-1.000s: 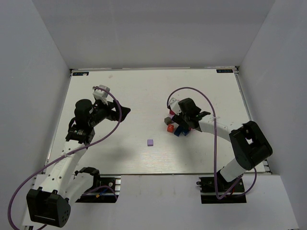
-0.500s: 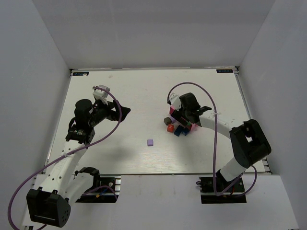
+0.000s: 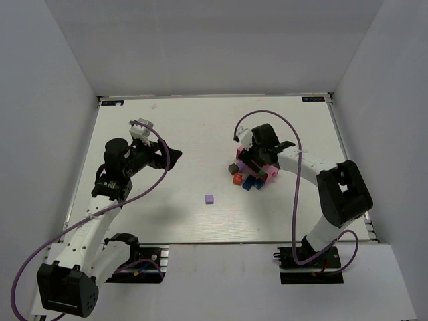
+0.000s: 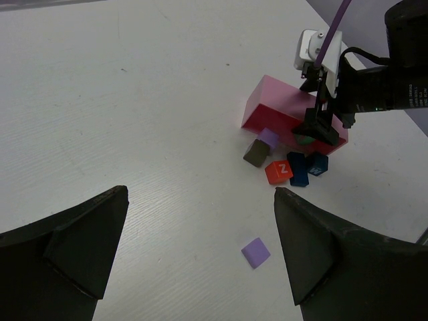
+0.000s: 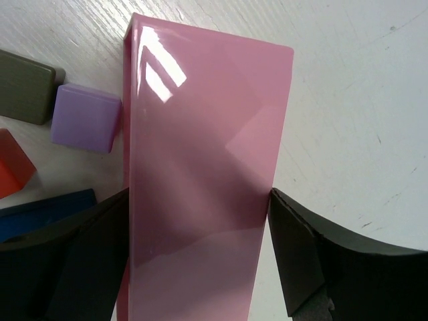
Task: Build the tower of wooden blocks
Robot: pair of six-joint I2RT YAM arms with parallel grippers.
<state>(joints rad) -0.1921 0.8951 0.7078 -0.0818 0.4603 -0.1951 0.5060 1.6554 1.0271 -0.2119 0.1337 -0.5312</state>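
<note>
My right gripper (image 5: 199, 207) is shut on the pink tray (image 5: 200, 134), one finger against each long side; from above the right gripper (image 3: 257, 162) sits over the tray (image 3: 271, 174). Loose wood blocks lie beside it: dark grey (image 5: 23, 85), lilac (image 5: 85, 117), red (image 5: 10, 164) and blue (image 5: 47, 210). They show as a heap (image 3: 246, 179) from above. No upright tower shows. One lilac block (image 3: 210, 199) lies alone nearer the front, also in the left wrist view (image 4: 255, 253). My left gripper (image 3: 172, 155) is open and empty, held above the table.
The left wrist view shows the pink tray (image 4: 274, 107) tipped up, with the red block (image 4: 279, 170) and two blue blocks (image 4: 307, 166) at its foot. White walls close in the table on three sides. A purple cable arcs over the right arm.
My right gripper has shifted a little toward the back with the pink tray between its fingers. The left arm and the lone lilac block have not moved.
</note>
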